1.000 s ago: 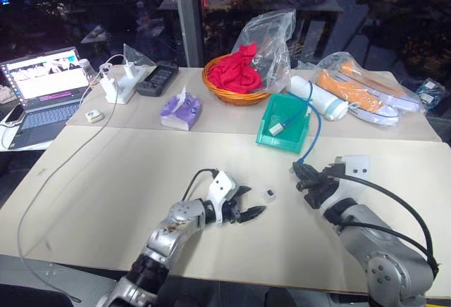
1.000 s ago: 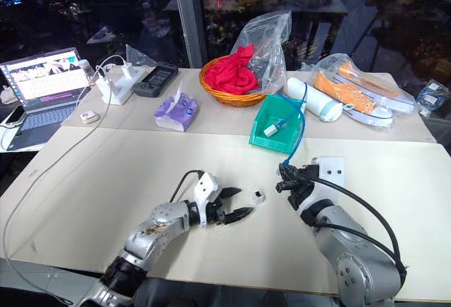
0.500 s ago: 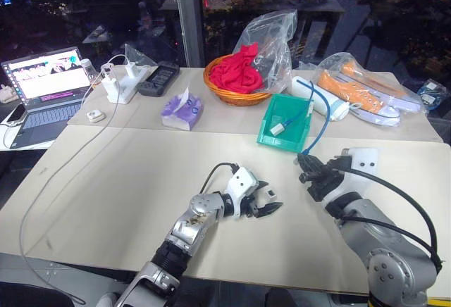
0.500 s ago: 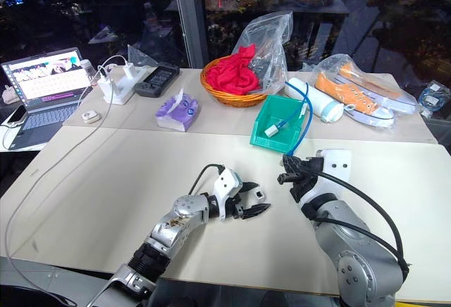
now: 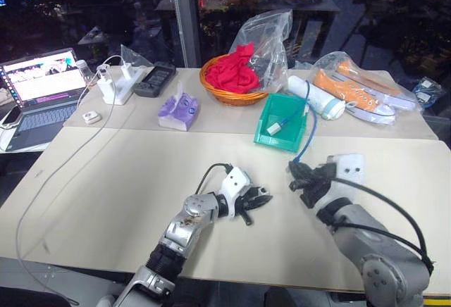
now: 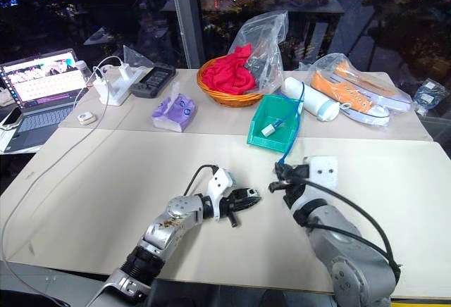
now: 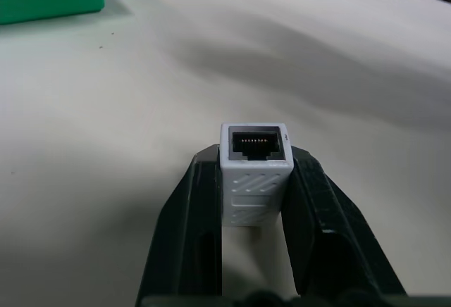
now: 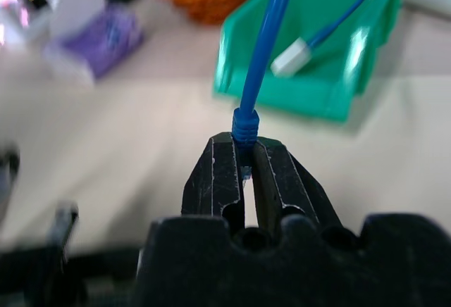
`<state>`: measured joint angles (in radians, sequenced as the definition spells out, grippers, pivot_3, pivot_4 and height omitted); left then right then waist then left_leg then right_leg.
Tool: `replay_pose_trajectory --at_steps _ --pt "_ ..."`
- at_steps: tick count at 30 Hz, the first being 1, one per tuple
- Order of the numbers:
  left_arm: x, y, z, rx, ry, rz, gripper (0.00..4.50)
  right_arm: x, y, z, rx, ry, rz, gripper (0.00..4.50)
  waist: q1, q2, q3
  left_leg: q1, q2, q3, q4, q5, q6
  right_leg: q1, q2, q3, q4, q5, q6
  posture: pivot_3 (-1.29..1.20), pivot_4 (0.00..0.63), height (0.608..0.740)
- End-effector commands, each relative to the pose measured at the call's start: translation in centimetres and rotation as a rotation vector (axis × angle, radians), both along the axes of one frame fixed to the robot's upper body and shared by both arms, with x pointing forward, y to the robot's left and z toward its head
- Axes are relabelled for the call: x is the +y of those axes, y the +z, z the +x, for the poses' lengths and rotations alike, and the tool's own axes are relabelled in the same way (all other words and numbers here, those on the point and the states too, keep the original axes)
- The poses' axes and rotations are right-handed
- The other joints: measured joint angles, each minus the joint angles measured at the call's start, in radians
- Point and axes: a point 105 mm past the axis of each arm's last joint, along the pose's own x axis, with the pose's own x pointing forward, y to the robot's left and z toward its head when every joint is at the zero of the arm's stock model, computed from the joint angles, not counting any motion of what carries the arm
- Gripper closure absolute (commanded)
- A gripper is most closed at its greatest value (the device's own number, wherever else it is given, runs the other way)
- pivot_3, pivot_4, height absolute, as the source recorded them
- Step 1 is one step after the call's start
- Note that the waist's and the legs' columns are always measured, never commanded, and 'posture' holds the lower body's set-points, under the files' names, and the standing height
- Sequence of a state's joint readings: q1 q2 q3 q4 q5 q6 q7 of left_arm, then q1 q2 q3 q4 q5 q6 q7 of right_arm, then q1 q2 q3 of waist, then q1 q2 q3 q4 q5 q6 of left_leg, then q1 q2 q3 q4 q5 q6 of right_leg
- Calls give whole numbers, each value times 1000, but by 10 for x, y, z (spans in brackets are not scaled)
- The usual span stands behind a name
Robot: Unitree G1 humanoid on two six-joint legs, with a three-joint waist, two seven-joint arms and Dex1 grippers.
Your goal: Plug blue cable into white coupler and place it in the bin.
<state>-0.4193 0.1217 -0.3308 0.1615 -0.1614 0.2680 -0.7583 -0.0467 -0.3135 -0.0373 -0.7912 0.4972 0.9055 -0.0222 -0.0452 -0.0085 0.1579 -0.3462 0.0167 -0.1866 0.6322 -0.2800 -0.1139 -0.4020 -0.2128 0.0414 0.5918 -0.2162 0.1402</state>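
Left wrist view: left gripper (image 7: 254,201) clamped on white coupler (image 7: 254,173), dark socket face pointing away from fingers, beige table (image 7: 106,145) beneath. Right wrist view: right gripper (image 8: 244,170) pinched together on ribbed plug end of blue cable (image 8: 264,46); cable runs up to 12 o'clock into bin (image 8: 338,82), far pale plug lying inside. Head view: both grippers near table centre, close but apart, left at 9 o'clock of right; bin (image 5: 271,127) at 12 o'clock, beside orange basket (image 5: 232,92) holding red cloth.
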Motion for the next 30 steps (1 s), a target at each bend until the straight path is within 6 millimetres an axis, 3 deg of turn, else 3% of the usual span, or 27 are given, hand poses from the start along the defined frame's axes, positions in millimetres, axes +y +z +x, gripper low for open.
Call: replay_pose_trajectory --at_steps 1,4,6,15,19,24,30 --pt "4 -1 -3 2 -7 6 3830 26 -18 -16 -2 87 -101 4500 1 0 0 0 0 0 0 0 0 0 0 0 0 0 0 0 150 740" --pt "4 -1 -6 6 -26 14 3830 35 -34 -21 10 78 -117 4500 -2 0 0 0 0 0 0 0 0 0 0 0 0 0 0 0 150 740" --pt "4 -2 -8 10 -39 22 3830 37 -34 -21 -11 51 -93 4500 -1 0 0 0 0 0 0 0 0 0 0 0 0 0 0 0 150 740" --pt "-2 -4 -15 26 -93 42 3830 26 -2 -22 -166 -113 56 4500 3 0 0 1 0 0 0 0 -1 0 0 0 1 0 0 0 150 740" --pt "-9 -2 -17 22 -114 39 3830 27 3 -25 -175 -114 106 4500 7 0 0 0 0 0 0 1 -1 0 0 0 1 0 0 0 150 740" --pt "-16 2 -16 16 -123 26 3830 43 -4 -28 -132 -49 131 4500 6 0 0 0 0 0 0 1 -1 0 0 0 1 0 0 0 150 740" --pt "-23 6 -16 10 -133 12 3830 46 -13 -29 -96 -52 136 4500 5 0 0 0 0 0 0 1 -1 0 0 0 1 0 0 0 150 740"
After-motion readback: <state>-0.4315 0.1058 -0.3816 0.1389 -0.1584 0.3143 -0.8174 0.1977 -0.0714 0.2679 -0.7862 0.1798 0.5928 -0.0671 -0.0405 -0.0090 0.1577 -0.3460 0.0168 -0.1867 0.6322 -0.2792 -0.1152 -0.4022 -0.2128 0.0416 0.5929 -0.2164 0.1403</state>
